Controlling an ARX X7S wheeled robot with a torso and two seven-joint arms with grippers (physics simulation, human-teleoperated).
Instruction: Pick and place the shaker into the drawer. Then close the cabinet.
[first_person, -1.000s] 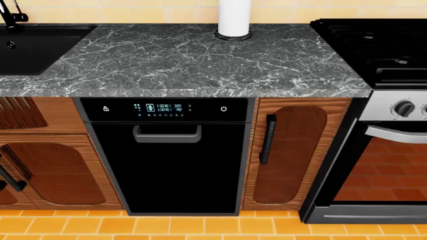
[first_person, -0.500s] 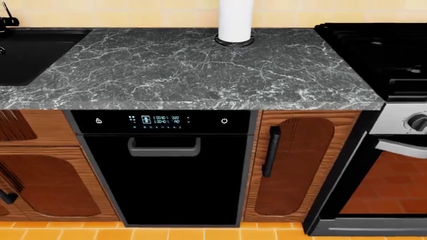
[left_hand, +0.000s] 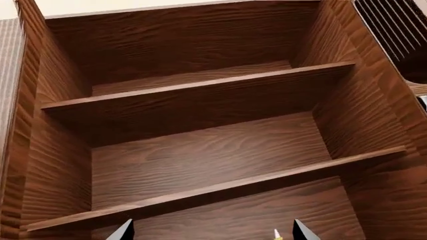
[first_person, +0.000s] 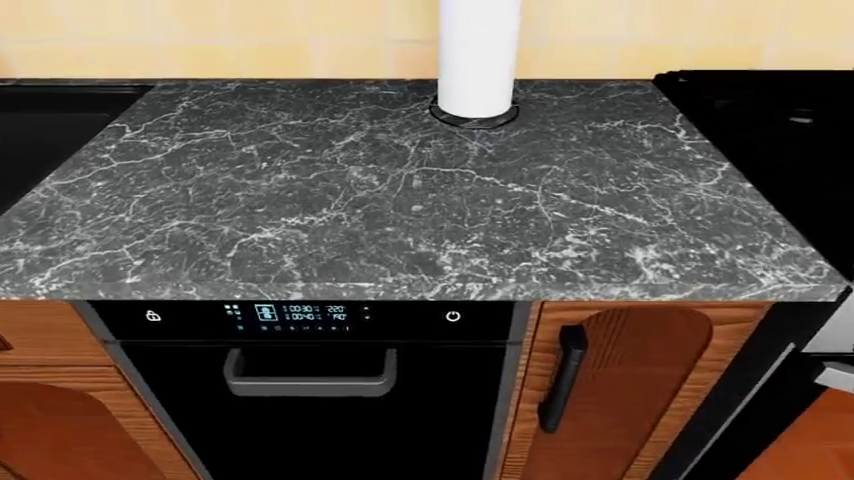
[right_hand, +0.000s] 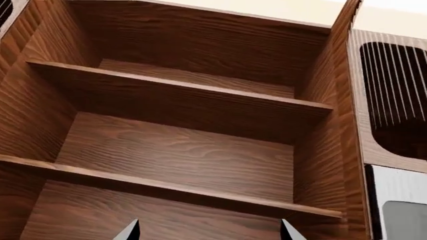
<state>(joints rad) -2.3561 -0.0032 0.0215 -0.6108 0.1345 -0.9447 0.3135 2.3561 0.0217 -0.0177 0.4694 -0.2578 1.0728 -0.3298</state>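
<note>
Grey-veined black marble fills the head view: the tabletop (first_person: 400, 190) is bare except for a tall white cylinder (first_person: 477, 55) on a black ring base at its back edge. Below the tabletop's front edge sits a black dishwasher (first_person: 314, 400) with a lit panel, and just beside that a wooden cabinet door (first_person: 627, 390) with a dark handle. No arm, shaker or drawer shows here.

Both wrist views look into an open wooden cabinet with shelves (left_hand: 200, 95). In the left wrist view, the left gripper (left_hand: 212, 231) has its tips well apart, and a tiny pale sliver (left_hand: 275, 233) sits between them, too small to name. In the right wrist view, the right gripper (right_hand: 209, 230) is likewise spread, holding nothing, over the shelves (right_hand: 180, 95).

My judgement: the task is at its search stage. The shaker must first be found, then approached.
</note>
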